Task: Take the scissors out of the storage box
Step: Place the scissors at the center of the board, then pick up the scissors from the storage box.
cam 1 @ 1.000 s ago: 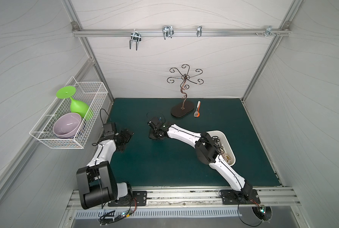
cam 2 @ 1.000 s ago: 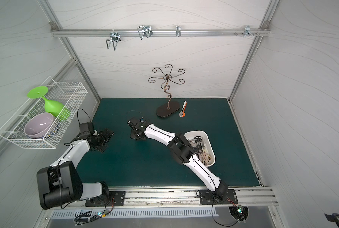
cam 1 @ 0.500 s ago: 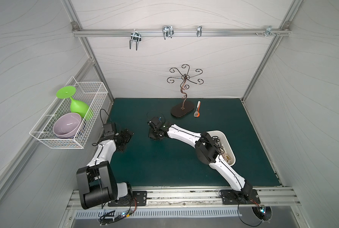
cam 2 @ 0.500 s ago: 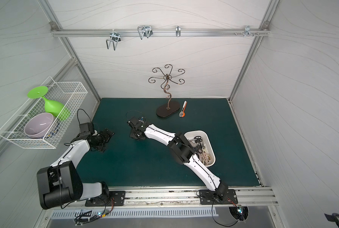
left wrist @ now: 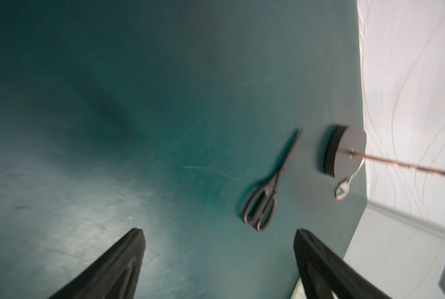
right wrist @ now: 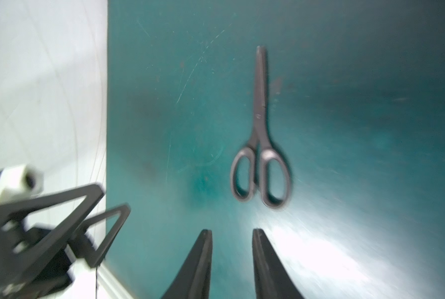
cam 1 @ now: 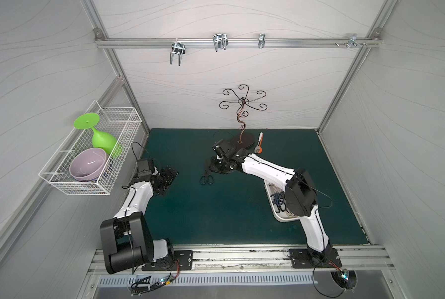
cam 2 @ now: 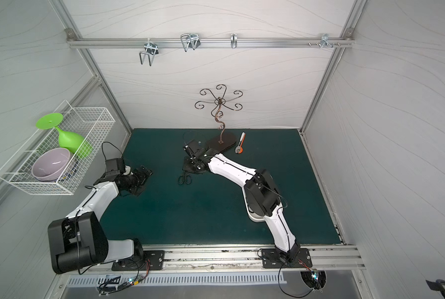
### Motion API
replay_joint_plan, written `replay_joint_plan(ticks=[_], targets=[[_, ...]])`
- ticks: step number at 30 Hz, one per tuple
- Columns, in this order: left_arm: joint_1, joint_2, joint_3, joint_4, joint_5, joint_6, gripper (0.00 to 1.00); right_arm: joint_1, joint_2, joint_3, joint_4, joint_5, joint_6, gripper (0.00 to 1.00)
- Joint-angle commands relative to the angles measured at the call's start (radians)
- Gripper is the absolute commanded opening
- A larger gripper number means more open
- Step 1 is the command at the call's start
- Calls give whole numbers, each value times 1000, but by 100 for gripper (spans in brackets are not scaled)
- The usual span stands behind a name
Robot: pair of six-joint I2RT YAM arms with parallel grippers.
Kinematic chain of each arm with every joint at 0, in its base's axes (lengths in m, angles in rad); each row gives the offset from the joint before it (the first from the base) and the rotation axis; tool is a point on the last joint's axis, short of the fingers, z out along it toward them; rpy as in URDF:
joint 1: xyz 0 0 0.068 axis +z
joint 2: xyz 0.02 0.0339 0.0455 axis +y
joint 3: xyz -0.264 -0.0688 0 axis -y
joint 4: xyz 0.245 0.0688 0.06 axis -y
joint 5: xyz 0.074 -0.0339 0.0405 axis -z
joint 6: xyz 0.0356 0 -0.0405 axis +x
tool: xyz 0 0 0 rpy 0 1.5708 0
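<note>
Matte-black scissors (right wrist: 261, 134) lie flat on scuffed green mat (right wrist: 358, 124); right gripper (right wrist: 232, 231) narrowly parted, left gripper (left wrist: 219, 229) wide, both empty.

Black scissors (right wrist: 259, 121) flat, outside storage box (cam 1: 285, 219)

Two high eyes, two wrist cameras

From high at the front we look down over the whole green desk (cam 1: 216, 220); each wrist camera sits close over it, both sharing the black scissors (left wrist: 276, 182) (right wrist: 259, 114).

No legible text, no labels or brands, no numbers or signs
</note>
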Motion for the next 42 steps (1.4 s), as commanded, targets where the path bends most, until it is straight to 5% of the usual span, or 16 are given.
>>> replay_joint_plan(ticks=[1, 11, 21, 27, 42], targets=[[-130, 19, 92, -28, 27, 66, 95, -66, -118, -113, -17, -80, -79, 32], [-497, 116, 200, -29, 15, 36, 94, -280, -461, -484, -127, -116, -207, 32], [-652, 216, 360, -148, -124, 181, 92, -546, -726, -722, -368, -84, -367, 33], [-687, 245, 390, -183, -180, 228, 92, -722, -821, -852, -477, -154, -441, 33], [-686, 222, 355, -192, -227, 229, 92, -726, -799, -983, -360, -82, -384, 30]])
